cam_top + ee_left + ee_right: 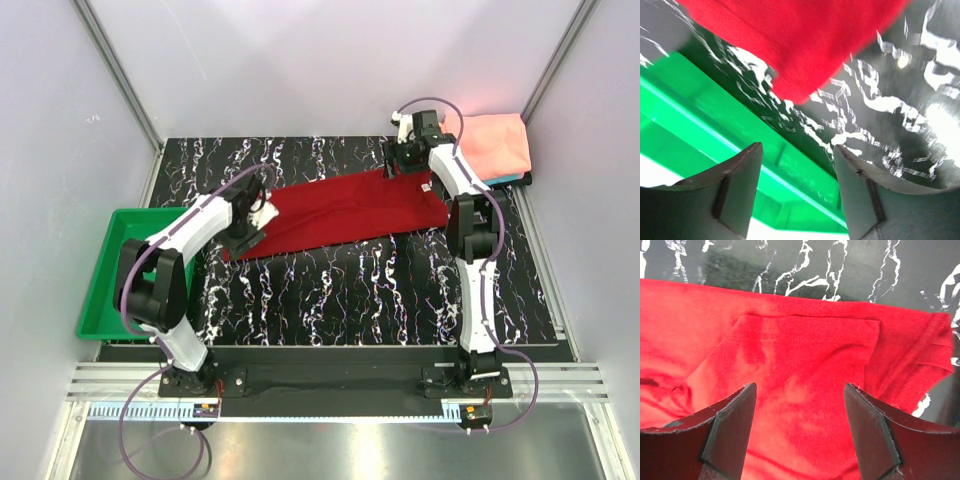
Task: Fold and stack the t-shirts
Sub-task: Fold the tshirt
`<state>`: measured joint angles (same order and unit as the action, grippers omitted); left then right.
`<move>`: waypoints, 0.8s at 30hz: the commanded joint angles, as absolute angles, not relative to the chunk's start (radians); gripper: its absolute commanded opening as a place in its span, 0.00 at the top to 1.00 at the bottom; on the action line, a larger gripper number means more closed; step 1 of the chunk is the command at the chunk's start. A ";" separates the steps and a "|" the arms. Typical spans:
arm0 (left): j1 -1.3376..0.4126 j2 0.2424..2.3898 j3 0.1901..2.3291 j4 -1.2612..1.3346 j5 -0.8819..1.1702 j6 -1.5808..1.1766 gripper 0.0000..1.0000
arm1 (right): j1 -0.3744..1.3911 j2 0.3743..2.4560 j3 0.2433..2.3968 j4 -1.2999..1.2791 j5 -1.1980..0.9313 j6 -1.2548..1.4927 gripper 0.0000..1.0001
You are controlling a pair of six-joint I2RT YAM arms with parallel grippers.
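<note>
Top external: dark red t-shirt point(340, 215) lies as a long strip across the table point(400, 290). At its ends, left gripper point(797, 150) and right gripper point(800, 390) hover, jaws wide, empty; left view blurry, so probably. Cloth limp, light: pinch both end edges through all layers.

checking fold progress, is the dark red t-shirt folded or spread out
Partly folded: the dark red t-shirt lies as a long narrow strip on the table, a flap folded over it, not yet a compact rectangle.
</note>
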<state>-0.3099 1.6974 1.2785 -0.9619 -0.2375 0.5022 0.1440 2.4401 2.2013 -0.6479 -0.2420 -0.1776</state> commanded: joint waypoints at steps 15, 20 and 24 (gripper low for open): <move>-0.299 1.764 1.164 -0.775 -0.226 0.689 0.44 | 0.209 2.299 2.118 -0.629 -0.183 -0.250 0.22; -0.291 1.810 1.170 -0.761 -0.203 0.699 0.45 | 0.210 2.304 2.118 -0.623 -0.160 -0.264 0.22; -0.288 1.855 1.187 -0.755 -0.199 0.719 0.47 | 0.212 2.301 2.118 -0.621 -0.152 -0.271 0.21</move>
<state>-0.2958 1.8355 1.1450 -0.7834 -0.2241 0.6880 0.2077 2.3760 2.1124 -0.6479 -0.1802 -0.2497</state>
